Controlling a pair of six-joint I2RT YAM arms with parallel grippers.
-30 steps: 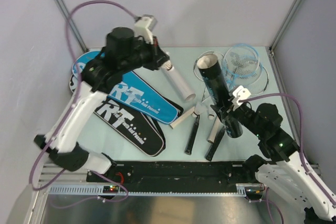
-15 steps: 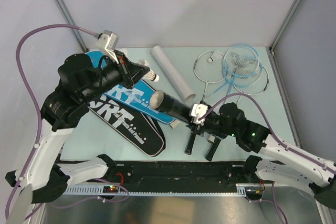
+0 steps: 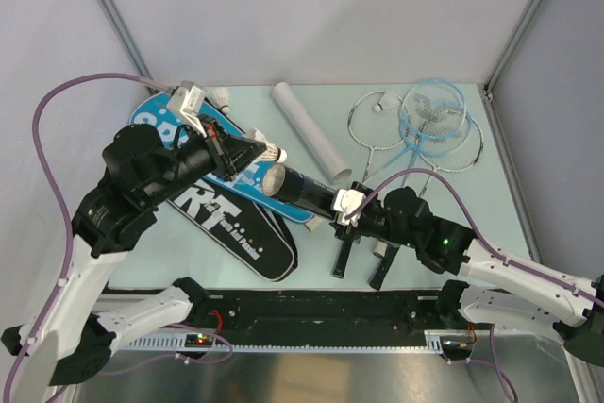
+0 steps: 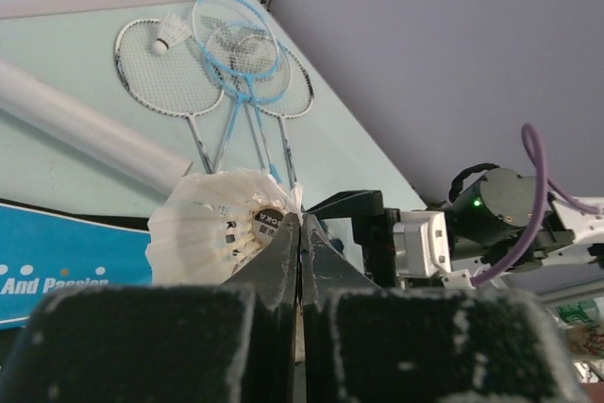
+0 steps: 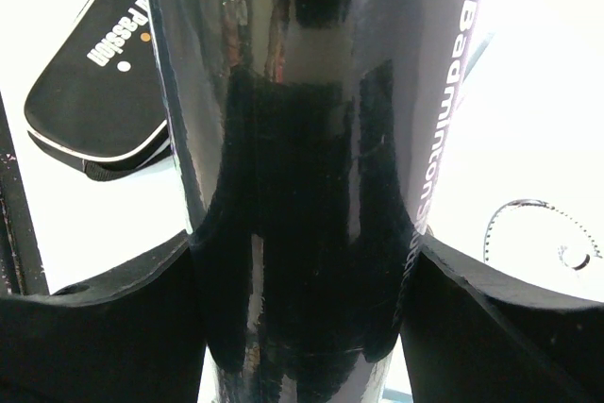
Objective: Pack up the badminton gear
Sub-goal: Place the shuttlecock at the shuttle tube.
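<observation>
Top view, black tube (image 3: 304,190): glossy and dark, held level above the table, its pale open mouth turned to the left.
Top view, right gripper (image 3: 344,205): my jaws stand wide and clasp the black tube at the end away from its mouth.
Top view, left gripper (image 3: 257,150): my fingers are pinched together on a shuttlecock (image 3: 273,152) with white feathers, just beside the black tube's mouth.
Top view, white tube (image 3: 310,131): lies slanted on the table, just beyond the black tube.
Top view, bags: the blue bag (image 3: 149,120) and black bag (image 3: 250,238) overlap, left of the black tube.
Top view, rackets (image 3: 425,125): thin frames, two blue, with overlapping heads, beyond and right of the black tube.
Left wrist view, left gripper (image 4: 300,226): the fingertips meet with no gap, gripping the shuttlecock (image 4: 219,226) by its feathers, which fan out to the left.
Left wrist view, loose shuttlecock (image 4: 166,35): rests on a racket's strings.
Right wrist view, black tube (image 5: 302,186): fills the frame, with white "Badminton" lettering on its side.
Right wrist view, fingers (image 5: 94,327): both are spread wide and press on the black tube's sides.
</observation>
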